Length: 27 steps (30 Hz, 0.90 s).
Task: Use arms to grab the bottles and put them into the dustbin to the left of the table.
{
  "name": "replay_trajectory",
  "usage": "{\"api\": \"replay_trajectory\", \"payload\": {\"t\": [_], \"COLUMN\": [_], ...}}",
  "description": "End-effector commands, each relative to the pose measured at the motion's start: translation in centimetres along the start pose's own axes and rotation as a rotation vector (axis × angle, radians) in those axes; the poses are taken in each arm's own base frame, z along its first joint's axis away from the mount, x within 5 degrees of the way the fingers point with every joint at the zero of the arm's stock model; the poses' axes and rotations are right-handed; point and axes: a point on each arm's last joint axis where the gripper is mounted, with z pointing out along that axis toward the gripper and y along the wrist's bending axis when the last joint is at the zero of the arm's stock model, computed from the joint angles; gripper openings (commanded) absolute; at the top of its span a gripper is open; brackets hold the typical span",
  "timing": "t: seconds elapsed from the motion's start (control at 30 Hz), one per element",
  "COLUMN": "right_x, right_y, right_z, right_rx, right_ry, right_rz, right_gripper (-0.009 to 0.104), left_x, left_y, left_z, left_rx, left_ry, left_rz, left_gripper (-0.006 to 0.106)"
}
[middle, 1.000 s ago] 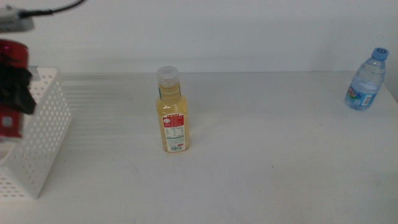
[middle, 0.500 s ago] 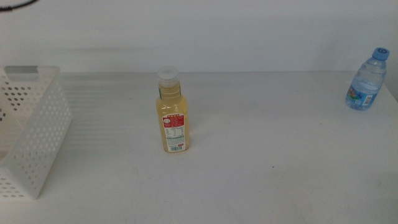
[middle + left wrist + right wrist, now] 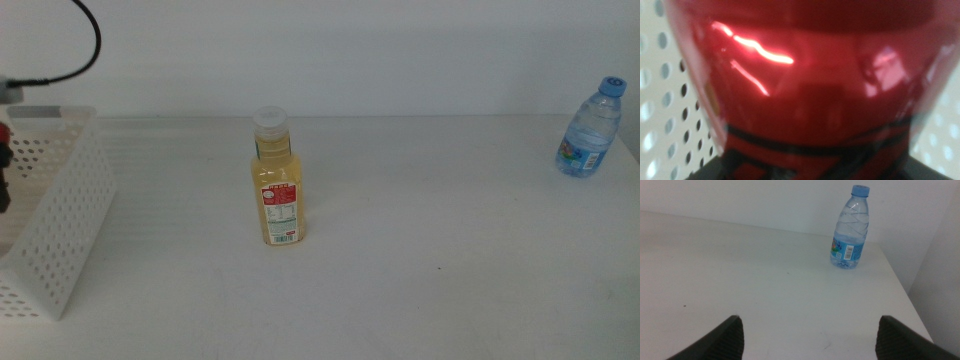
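Left hand [image 3: 805, 172] holds can [image 3: 805, 85] inside dustbin [image 3: 60, 215].

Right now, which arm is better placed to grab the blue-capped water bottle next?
Right. The right gripper is open, empty and facing the water bottle, while the left gripper is at the dustbin with the red can.

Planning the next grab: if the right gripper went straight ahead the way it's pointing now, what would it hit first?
Probably the water bottle: the open right gripper faces it. The water bottle stands ahead between the fingers in the wrist view; depth is unclear.
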Motion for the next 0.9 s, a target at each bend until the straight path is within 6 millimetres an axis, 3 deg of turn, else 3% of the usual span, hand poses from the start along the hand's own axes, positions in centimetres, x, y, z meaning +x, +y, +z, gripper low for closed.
{"api": "replay_trajectory", "payload": {"t": [0.0, 0.23, 0.43, 0.57, 0.87], "right_x": [-1.0, -1.0, -1.0, -1.0, -1.0], "right_y": [-0.2, -0.2, -0.2, -0.2, -0.2], "right_z": [-0.3, -0.3, -0.3, -0.3, -0.3], "right_rx": [0.019, 0.019, 0.019, 0.019, 0.019], "right_ry": [-0.102, -0.102, -0.102, -0.102, -0.102], "right_rz": [-0.011, -0.011, -0.011, -0.011, -0.011], "right_gripper": [0.077, 0.077, 0.077, 0.077, 0.077], "left_x": [-0.5, -1.3, -1.8, -2.0, -2.0], "left_y": [0.0, 0.3, 0.3, 0.4, 0.3], "left_z": [-2.3, 0.4, 2.7, 3.4, 3.4], "left_rx": [-0.023, -0.009, 0.027, 0.028, 0.034], "left_ry": [-0.100, -0.059, -0.023, -0.018, -0.018], "left_rz": [-0.003, -0.007, -0.018, -0.016, 0.002], "left_gripper": [-0.005, -0.003, 0.010, 0.028, 0.085]}}
